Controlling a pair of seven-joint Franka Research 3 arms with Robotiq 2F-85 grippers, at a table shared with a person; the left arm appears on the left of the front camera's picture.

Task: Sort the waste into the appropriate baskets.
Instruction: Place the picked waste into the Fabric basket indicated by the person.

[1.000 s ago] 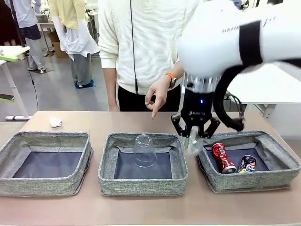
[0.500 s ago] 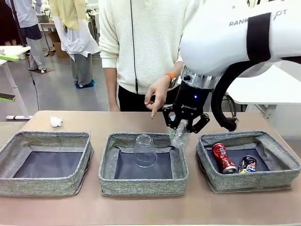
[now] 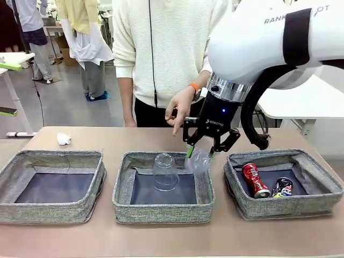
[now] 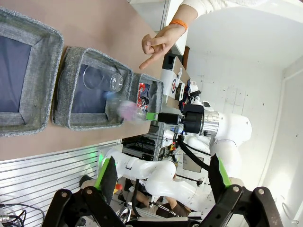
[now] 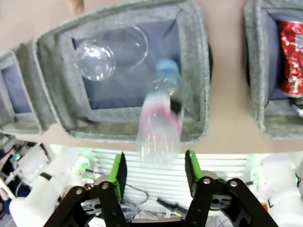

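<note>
Right gripper (image 3: 200, 152) spread, bottle (image 5: 160, 118) blurred, free between pads, dropping toward middle basket (image 3: 122, 200), cup (image 3: 165, 172) at its 10 o'clock; plastics grouped there. Left gripper (image 4: 163, 177) spread, idle.

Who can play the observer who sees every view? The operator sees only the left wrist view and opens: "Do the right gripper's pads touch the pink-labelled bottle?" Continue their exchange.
Observer: No. In the right wrist view the right gripper stands open. The blurred clear bottle with pink label and blue cap is free of both pads, cap end towards the middle basket.
Operator: How does the cup sit in that basket?
Observer: In the front view the clear plastic cup stands upside down on the basket's dark bottom, left of the bottle.
</note>
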